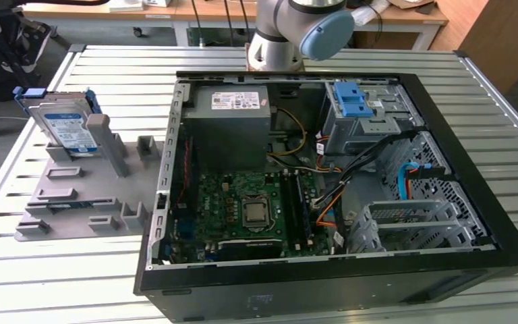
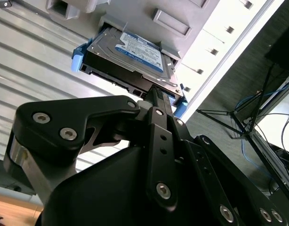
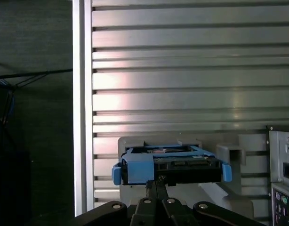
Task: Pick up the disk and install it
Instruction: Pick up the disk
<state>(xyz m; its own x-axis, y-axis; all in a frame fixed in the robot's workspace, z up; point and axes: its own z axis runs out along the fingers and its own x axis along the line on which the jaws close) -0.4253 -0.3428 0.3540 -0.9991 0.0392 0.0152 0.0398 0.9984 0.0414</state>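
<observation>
The disk [image 1: 68,128] stands on edge in a slot of a grey holder [image 1: 70,196] on the slatted table, at the exterior view's left. It is a silver drive with a white-and-blue label in a blue carrier. Both wrist views look along my gripper towards the disk [image 2: 135,52] [image 3: 170,165]. My gripper [image 2: 156,94] [image 3: 156,184] has its black fingers pressed together with nothing between them, and their tips point at the disk's edge. I cannot tell whether the tips touch it. The arm [image 1: 304,27] rises at the back of the table.
An open computer case [image 1: 475,202] lies on the table to the exterior view's right of the holder. Inside are a motherboard [image 1: 250,209], a power supply [image 1: 232,121], cables, and a grey drive bay [image 1: 367,125] topped by a blue latch [image 1: 353,101]. The table edge [image 3: 78,117] lies beyond the disk.
</observation>
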